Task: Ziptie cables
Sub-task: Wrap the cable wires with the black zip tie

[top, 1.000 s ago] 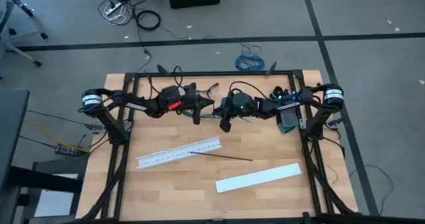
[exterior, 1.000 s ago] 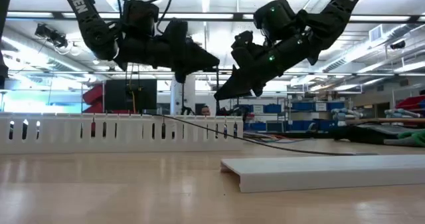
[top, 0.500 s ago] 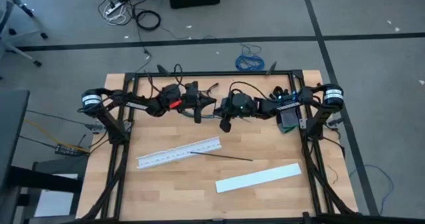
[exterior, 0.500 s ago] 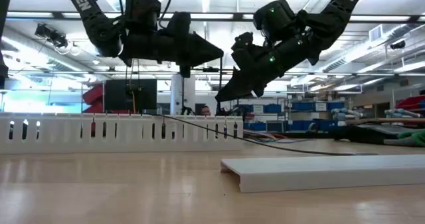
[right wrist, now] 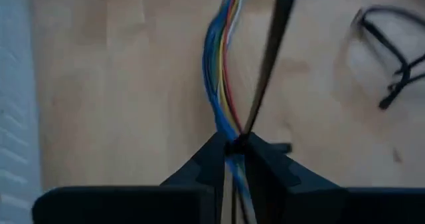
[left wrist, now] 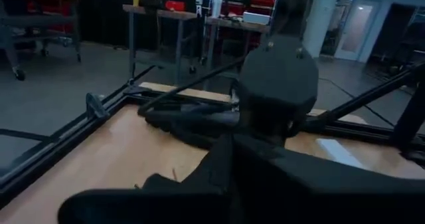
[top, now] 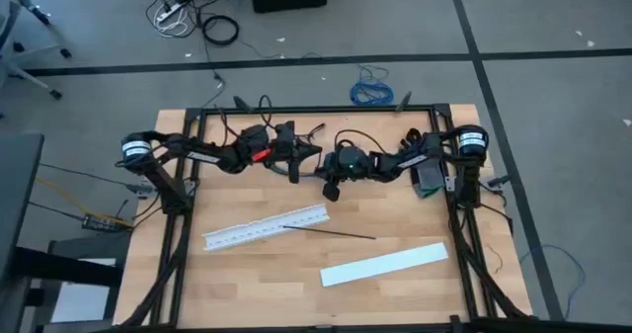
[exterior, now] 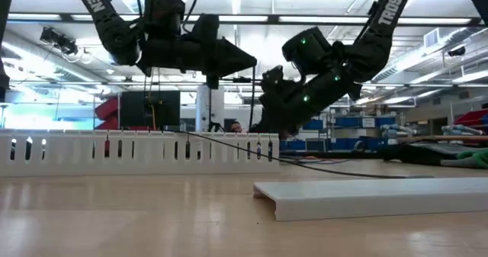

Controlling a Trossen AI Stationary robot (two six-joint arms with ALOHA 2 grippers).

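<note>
Right gripper [right wrist: 232, 147] is clamped on the cables [right wrist: 222, 71] and a black tie [right wrist: 269, 58]. Left gripper [top: 306, 155], at its 9 o'clock: cannot tell. Keep your tension steady.

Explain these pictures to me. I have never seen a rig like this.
Two dark robot arms work over a wooden table. One camera looks straight down, one looks level across the tabletop, and one sits on each wrist. On the table lie a white slotted strip and a plain white strip. The right wrist picture shows the right pincer closed on the cables, a bundle of thin coloured wires, with a black strip alongside. The left pincer hangs in the air nearby.
</note>
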